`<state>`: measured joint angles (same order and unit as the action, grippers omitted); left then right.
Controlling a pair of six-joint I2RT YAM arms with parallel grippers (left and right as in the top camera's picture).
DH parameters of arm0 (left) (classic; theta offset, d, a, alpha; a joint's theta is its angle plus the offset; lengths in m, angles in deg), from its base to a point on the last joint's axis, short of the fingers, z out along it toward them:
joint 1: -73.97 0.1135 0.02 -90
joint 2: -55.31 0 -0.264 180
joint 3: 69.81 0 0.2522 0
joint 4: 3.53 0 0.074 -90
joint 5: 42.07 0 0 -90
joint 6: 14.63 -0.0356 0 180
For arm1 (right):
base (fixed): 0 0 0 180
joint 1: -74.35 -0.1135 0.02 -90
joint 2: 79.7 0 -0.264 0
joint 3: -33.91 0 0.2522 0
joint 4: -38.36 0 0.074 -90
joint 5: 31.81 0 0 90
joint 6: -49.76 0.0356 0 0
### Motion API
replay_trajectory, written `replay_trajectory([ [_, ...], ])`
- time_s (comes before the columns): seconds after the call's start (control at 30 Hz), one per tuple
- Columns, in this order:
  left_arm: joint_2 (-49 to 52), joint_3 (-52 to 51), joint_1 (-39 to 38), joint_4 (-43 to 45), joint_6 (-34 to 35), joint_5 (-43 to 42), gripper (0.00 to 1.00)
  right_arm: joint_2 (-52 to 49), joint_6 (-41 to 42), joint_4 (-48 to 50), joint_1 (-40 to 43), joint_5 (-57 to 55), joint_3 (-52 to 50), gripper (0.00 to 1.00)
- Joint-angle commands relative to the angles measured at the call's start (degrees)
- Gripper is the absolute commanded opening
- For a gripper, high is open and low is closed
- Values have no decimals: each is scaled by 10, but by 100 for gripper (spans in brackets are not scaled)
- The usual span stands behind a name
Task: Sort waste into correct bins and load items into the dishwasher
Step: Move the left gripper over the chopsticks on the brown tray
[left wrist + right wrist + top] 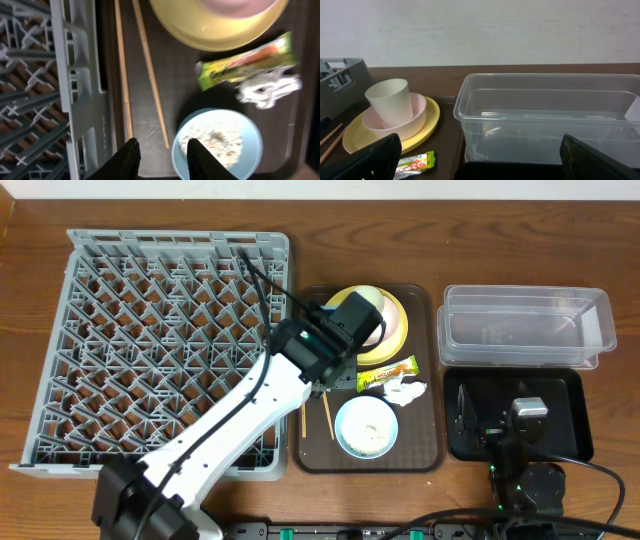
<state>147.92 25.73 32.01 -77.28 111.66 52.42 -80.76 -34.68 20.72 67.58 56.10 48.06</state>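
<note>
**Right arm.** Nearest the robot, the right gripper hangs over the shallow black tray. Its two fingers are spread wide with nothing between them. It faces 12 o'clock toward the clear tub, which sits just beyond the tray.

**Serving tray, near end.** At 9 o'clock from the black tray lies the brown serving tray, carrying the waste and the tableware.
- The light blue bowl sits at its 6 o'clock end, holding beige food scraps.
- The left gripper hovers over the bowl's 9 o'clock rim and the near tips of the chopsticks. Its fingers are parted a little and grip nothing.
- The two chopsticks lie side by side along the tray's 9 o'clock edge, pointing roughly toward 12 o'clock.

**Serving tray, far end.**
- Just beyond the bowl, toward 1 o'clock, lies the crumpled white tissue.
- The yellow-green-orange snack wrapper lies right against the tissue, behind it.
- The round yellow plate rests at the tray's 12 o'clock end with the pale pink bowl on it.
- The small white cup stands upright inside that bowl.

**Rack.** The grey dish rack fills the 9 o'clock side of the wooden table, just beside the brown tray.
</note>
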Motion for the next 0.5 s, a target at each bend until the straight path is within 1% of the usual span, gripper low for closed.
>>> replay_trajectory([
  [0.0,21,-33,2,-3,14,27,34,1,-5,-2,-4,0,-1,99],
  [0.13,22,-48,3,1,48,74,34,1,-5,-2,-4,0,-1,99],
  [0.23,22,-47,4,16,47,88,33,1,-5,-2,-4,0,-1,99],
  [0.47,22,-47,4,27,42,180,33,1,-5,-2,-4,0,-1,99],
])
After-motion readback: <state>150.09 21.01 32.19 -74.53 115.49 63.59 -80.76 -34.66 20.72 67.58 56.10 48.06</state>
